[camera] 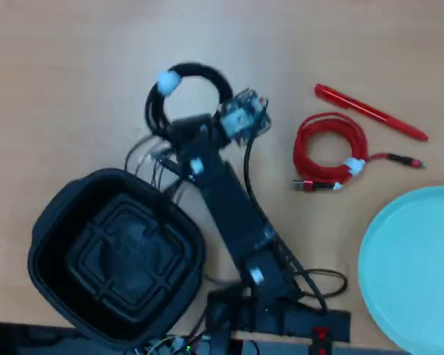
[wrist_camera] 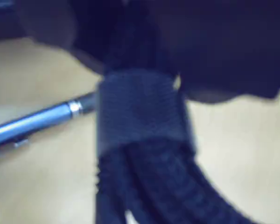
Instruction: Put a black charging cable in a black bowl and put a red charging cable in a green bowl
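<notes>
Table [camera: 74,59]: light wood, carries everything.

Black charging cable [camera: 179,92]: coiled in a ring with a white band [camera: 168,80] at its upper left in the overhead view. It sits at the arm's tip, just beyond the far rim of the black bowl and outside it. In the wrist view the coil's strands [wrist_camera: 149,186] run from the bottom edge up into the end effector, bound by a black strap [wrist_camera: 140,112]; long axis roughly vertical in that view.

End effector [camera: 183,132]: closed around the black charging cable at the strap, as the wrist view shows it.

Black bowl [camera: 52,222]: lower left in the overhead view, empty, ridged bottom showing. Thin robot wires [camera: 159,177] trail over its far right rim.

Red charging cable [camera: 327,151]: coiled on the table right of the arm, white band at lower right, one plug end pointing right, another lying at lower left. Well apart from the black cable.

Red pen [camera: 370,112]: just beyond the red coil, slanting down to the right.

Green bowl [camera: 414,266]: lower right, partly cut off by the frame, empty.

Blue pen [wrist_camera: 32,122]: wrist view only, left of the strap, slanting up to the right, its tip hidden behind the cable.
</notes>
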`<state>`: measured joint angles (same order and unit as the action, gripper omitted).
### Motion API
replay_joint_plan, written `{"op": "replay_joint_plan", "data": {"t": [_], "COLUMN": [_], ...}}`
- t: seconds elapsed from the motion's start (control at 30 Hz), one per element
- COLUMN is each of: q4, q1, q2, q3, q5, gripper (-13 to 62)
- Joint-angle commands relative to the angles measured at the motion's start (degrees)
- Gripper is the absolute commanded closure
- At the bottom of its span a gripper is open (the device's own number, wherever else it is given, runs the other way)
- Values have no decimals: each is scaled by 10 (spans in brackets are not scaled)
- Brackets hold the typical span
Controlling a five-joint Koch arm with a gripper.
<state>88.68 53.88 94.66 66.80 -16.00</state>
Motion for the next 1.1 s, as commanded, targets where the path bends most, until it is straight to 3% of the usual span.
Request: {"op": "replay_joint_plan", "data": {"t": [0.0,0.37,0.7,1.07], "q4": [-3,-10,-32,-83], "q1": [-46,-297,-428,-515], "q2": [76,111,98,-10], "q3": [3,77,77,76], "q5": [13,12,14,13], "gripper": [554,554,553,554]}}
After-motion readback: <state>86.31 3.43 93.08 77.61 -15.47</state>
